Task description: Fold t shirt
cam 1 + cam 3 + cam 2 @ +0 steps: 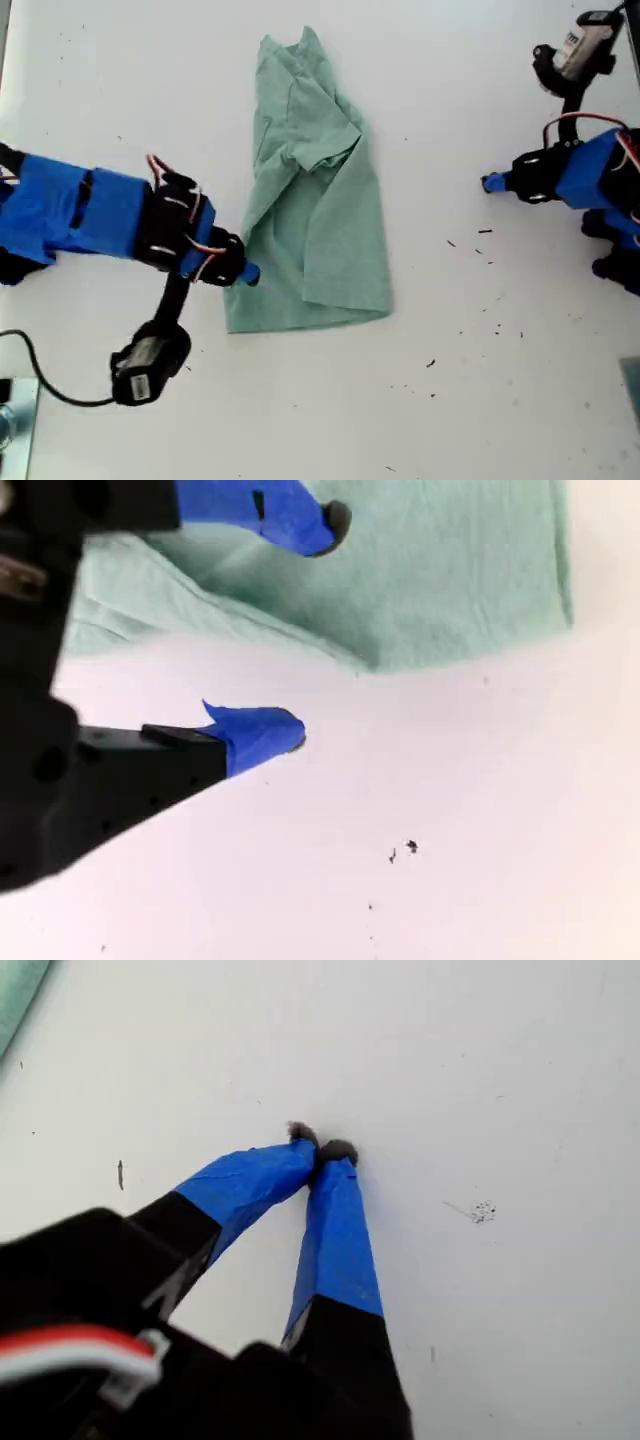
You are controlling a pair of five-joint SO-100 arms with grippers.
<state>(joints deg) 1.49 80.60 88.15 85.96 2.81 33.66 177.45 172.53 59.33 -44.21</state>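
The t shirt (318, 205) is pale green and lies in the middle of the white table, folded lengthwise into a narrow strip with a sleeve lapped over it. My second gripper (247, 272) is at the exterior view's left, by the shirt's lower left corner. It is open (312, 628): one fingertip (330, 522) hangs over the cloth (450, 570), the other over bare table. My first gripper (488, 183) is at the exterior view's right, well apart from the shirt. It is shut (320, 1148) on nothing over bare table, and a sliver of the shirt (18, 1005) shows far off.
The white table (440, 400) carries small dark specks (432, 364) toward the exterior view's lower right. A black cable (35, 375) and a metal piece (10, 425) sit at that view's lower left corner. Both arm bodies reach in from that view's sides.
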